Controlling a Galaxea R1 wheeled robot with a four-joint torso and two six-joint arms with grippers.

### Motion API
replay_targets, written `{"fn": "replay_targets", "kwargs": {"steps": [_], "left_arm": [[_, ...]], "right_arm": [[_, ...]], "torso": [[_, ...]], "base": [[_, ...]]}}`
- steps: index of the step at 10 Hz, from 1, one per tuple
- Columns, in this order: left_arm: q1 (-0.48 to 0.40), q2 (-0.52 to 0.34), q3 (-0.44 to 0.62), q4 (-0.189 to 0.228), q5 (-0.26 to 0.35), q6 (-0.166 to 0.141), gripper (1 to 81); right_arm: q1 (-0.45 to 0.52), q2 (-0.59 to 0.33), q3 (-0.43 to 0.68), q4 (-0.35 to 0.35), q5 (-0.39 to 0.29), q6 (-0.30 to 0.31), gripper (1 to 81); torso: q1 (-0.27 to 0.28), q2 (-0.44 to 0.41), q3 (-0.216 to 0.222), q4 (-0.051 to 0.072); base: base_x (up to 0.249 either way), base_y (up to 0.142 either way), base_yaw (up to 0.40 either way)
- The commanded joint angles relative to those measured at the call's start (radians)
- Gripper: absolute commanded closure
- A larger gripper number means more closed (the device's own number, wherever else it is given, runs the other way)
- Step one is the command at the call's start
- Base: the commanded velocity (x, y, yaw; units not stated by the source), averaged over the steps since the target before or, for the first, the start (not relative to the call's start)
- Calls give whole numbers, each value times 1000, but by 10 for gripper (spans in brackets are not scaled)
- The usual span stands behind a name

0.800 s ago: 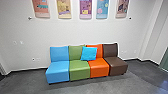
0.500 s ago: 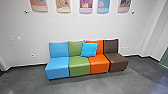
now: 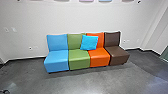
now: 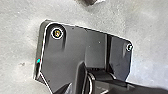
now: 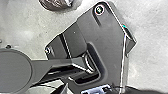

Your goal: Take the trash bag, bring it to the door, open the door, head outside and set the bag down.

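Head view: 4 armless seats in a row vs. the white wall, L to R: blue seat point(image 3: 57, 60), green seat point(image 3: 79, 59), orange seat point(image 3: 99, 57), brown seat point(image 3: 116, 55). Bright blue cushion point(image 3: 89, 42) leans tilted on the backs of the green & orange ones, covering the join btwn them. Posters point(image 3: 86, 0) up on the wall above, only lower edges in frame; wall plates point(image 3: 10, 29) on the L part of the wall. Dark baseboard point(image 3: 23, 59) runs along the foot of the wall, gray floor point(image 3: 82, 81) in front of the seats. Greenish panel point(image 3: 165, 54) at far R edge, mostly cut off. Small dark item point(image 3: 4, 91) in the bottom L corner, too cut off to ID. R wrist view: dark, wrinkled, shiny thing, prob. the trash bag point(image 5: 56, 3), partly cut off, w/ pale floor visible btwn it & the robot's dark plate point(image 5: 107, 30); can't tell if it rests on the floor or hangs. L gripper & R gripper: can't tell for either if wide, narrow or holding anything.
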Motion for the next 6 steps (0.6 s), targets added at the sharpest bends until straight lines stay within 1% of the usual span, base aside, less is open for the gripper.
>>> {"fn": "replay_targets", "kwargs": {"steps": [1, 2, 3, 4, 5, 6], "left_arm": [[-78, -52, 4, -44, 85, 2, 10], [-98, -58, 4, -55, 85, 2, 10], [-119, -65, 7, -73, 87, 2, 10], [-148, -73, 15, -74, 113, 2, 10], [-182, -85, 21, -87, 155, 2, 10], [-219, -96, 24, -110, 180, 2, 10]], "right_arm": [[36, -68, 60, 22, -52, 1, 10], [39, -79, 76, 22, -52, 1, 10], [44, -83, 79, 22, -51, 1, 10], [48, -86, 79, 24, -51, 1, 10], [51, -95, 85, 24, -51, 2, 10], [57, -109, 99, 24, -51, 2, 10]], "torso": [[61, -95, -90, 0], [85, -132, -124, 0], [106, -164, -61, 0], [122, -189, -87, 0], [142, -218, -95, 0], [161, -251, -103, 0]], "base": [[0, 0, 0], [0, 0, 0], [0, 0, 0], [0, 0, 0], [0, 0, 0], [0, 0, 0]]}}
